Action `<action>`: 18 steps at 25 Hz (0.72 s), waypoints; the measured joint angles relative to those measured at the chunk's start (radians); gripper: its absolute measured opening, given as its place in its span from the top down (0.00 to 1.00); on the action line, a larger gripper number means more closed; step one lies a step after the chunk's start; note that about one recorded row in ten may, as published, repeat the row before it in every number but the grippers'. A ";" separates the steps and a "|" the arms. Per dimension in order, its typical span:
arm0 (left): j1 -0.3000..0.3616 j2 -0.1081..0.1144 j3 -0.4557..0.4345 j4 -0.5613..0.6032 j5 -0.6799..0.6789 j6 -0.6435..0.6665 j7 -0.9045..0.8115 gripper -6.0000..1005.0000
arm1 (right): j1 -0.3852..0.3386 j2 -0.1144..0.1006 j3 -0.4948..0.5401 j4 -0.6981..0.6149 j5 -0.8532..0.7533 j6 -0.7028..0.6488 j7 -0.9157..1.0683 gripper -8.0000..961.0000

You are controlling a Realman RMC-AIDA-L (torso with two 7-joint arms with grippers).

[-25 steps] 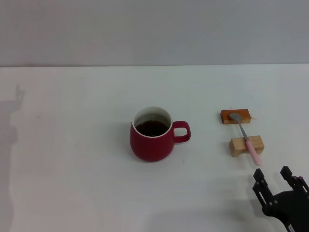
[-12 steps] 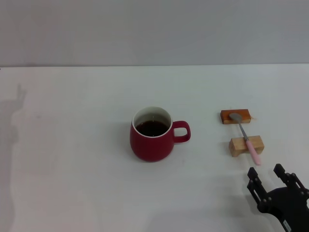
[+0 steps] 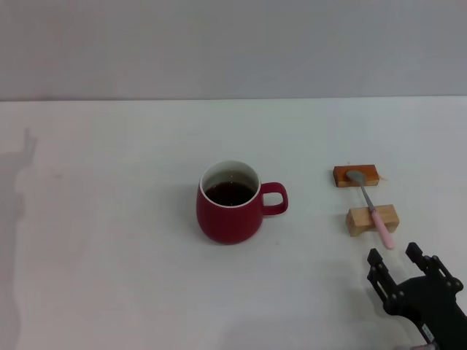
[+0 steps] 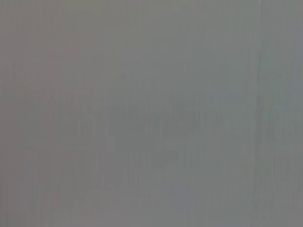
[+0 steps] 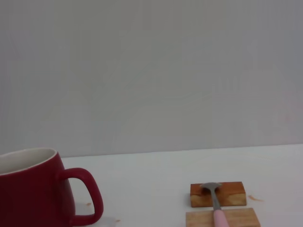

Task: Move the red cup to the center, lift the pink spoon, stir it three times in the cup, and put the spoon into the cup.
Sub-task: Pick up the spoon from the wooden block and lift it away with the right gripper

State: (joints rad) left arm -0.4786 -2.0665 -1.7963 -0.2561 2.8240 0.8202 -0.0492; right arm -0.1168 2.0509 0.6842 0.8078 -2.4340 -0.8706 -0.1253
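Note:
The red cup [image 3: 229, 203] stands near the table's middle, holding dark liquid, its handle toward the right; the right wrist view shows the red cup [image 5: 38, 189] too. The pink spoon [image 3: 371, 208] lies across two small wooden blocks to the cup's right, grey bowl on the far block and pink handle over the near one. In the right wrist view the pink spoon [image 5: 217, 203] sits on those blocks. My right gripper [image 3: 395, 258] is open just in front of the spoon's handle end, apart from it. The left gripper is out of view.
A darker wooden block [image 3: 356, 176] and a paler wooden block [image 3: 373, 220] carry the spoon. The white table [image 3: 109, 240] ends at a grey wall behind. The left wrist view shows only flat grey.
My right gripper has moved left and forward, closer to the spoon's handle end. Cup, spoon and blocks have not moved.

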 joint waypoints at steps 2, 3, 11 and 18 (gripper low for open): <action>0.001 0.000 0.000 0.000 0.000 0.000 0.000 0.16 | 0.007 0.000 0.003 -0.002 0.000 0.006 0.004 0.33; 0.001 0.000 0.000 0.000 0.000 0.000 0.000 0.16 | 0.010 0.000 0.008 -0.004 0.000 0.009 0.004 0.33; 0.002 0.000 0.003 0.000 0.000 0.001 0.000 0.16 | 0.031 0.000 0.025 -0.014 0.001 0.021 0.004 0.33; -0.001 0.000 0.003 0.000 0.000 0.001 0.000 0.16 | 0.046 0.000 0.029 -0.021 0.001 0.024 0.004 0.33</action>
State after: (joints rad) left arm -0.4793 -2.0663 -1.7930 -0.2561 2.8240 0.8207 -0.0491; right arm -0.0709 2.0509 0.7129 0.7871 -2.4327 -0.8468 -0.1211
